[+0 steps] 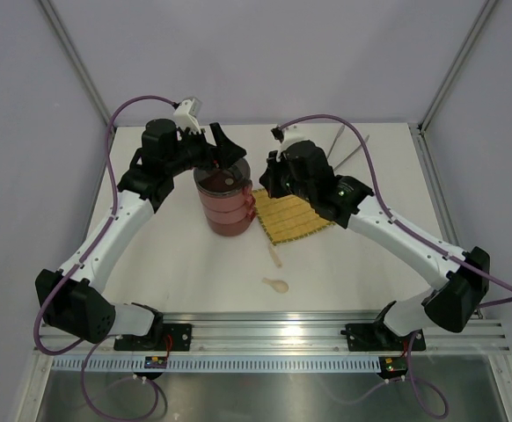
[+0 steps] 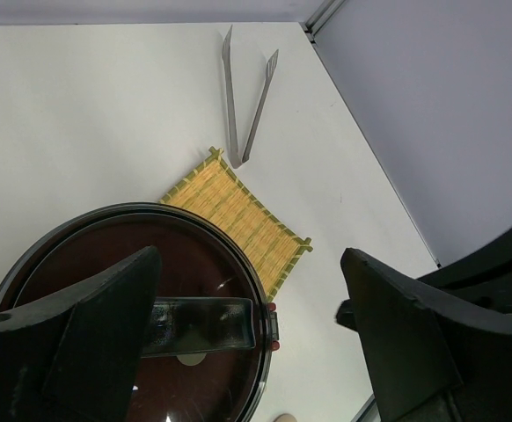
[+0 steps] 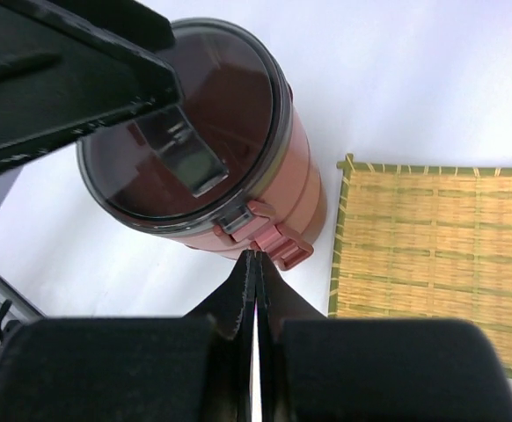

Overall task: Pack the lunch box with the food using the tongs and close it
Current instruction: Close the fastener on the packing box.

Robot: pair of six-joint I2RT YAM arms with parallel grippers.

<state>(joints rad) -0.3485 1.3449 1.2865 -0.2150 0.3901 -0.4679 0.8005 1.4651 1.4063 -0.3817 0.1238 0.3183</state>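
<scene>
Standing upright on the white tabletop (image 1: 177, 264), the lunch box (image 1: 225, 211) is showing three round dark-red tiers stacked one on another. A grey see-through lid (image 2: 212, 255) is sitting on top of the stack, and a dark-red disc is showing through it. A dark rectangular handle (image 2: 199, 323) is lying flat across the middle of the lid. Red clips (image 3: 269, 233) are hanging at the rim on the side facing the right arm.

The left jaws are hanging spread wide over the top of the lunch box, gripping nothing. One finger (image 2: 89, 325) is reaching over the lid, while the other (image 2: 397, 343) is hanging out beyond the rim, over bare tabletop on the mat side. Whether the near finger is touching the lid cannot be told.

The right jaws are pressing together with nothing between them. Their tips are pointing at the red clips and sitting just beside them; contact cannot be judged.

The tongs (image 2: 236, 149) are lying on the tabletop at its far right, well apart from both arms, their two slim silver arms joining in a narrow V just beyond a corner of the yellow woven mat (image 3: 432, 255). The mat is lying flat just beside the lunch box. A small cream spoon (image 1: 276, 284) is resting on the tabletop nearer the arm bases.
</scene>
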